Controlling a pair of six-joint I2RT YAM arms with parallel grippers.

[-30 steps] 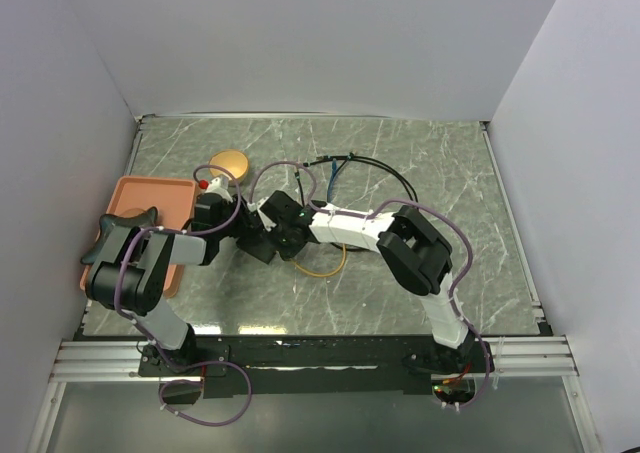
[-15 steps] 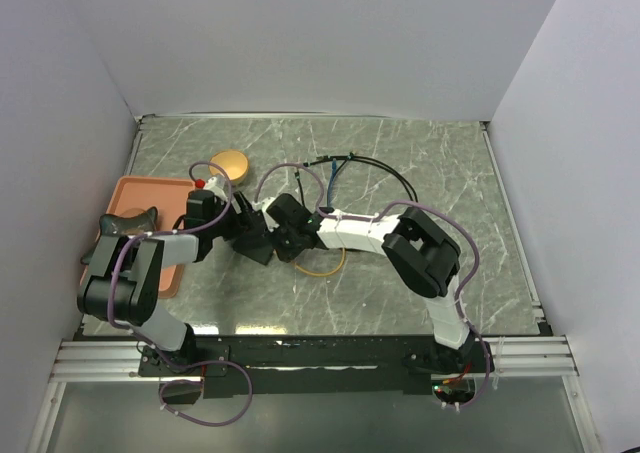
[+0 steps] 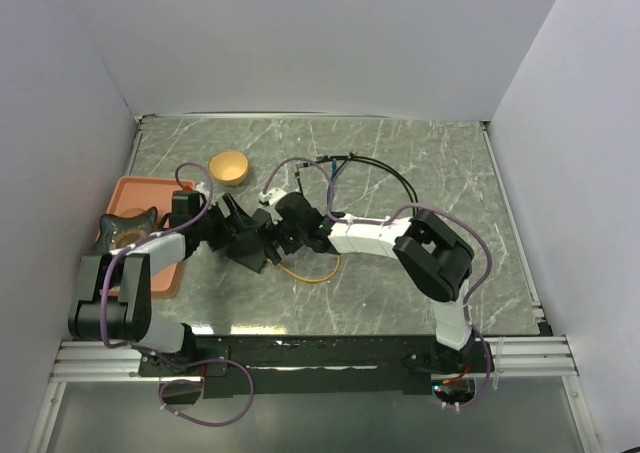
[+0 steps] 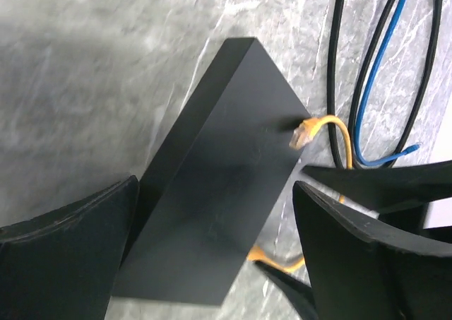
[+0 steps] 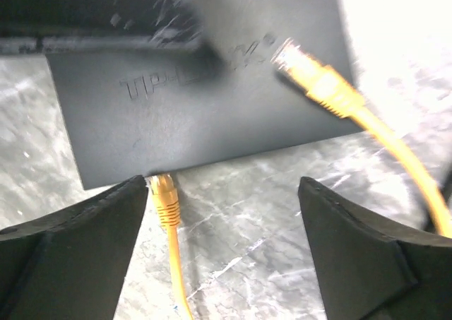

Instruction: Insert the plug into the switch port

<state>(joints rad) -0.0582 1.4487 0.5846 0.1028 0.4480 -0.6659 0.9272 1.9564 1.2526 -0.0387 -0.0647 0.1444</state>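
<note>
The switch (image 5: 198,101), a flat matte-black box, lies on the marble table. One yellow plug (image 5: 164,196) runs into the switch's near edge, close to my right gripper's left finger (image 5: 70,256). The cable's other plug (image 5: 314,76) lies loose over the switch's top. My right gripper (image 5: 222,193) is open with the yellow cable and bare table between its fingers. My left gripper (image 4: 215,193) is open too and straddles the switch (image 4: 212,193) without touching it; the loose plug (image 4: 304,133) shows at the far edge. From above, both grippers (image 3: 240,238) (image 3: 272,235) meet over the switch (image 3: 255,255), largely hiding it.
An orange tray (image 3: 150,188) holding a dark star-shaped object (image 3: 125,225) sits at the left. A small yellow bowl (image 3: 229,165) stands behind it. Black and blue cables (image 3: 350,163) lie at the back, and the yellow cable (image 3: 310,273) loops on the table in front of the right arm.
Both grippers have opened wide. The left arm has drawn back to the left.
</note>
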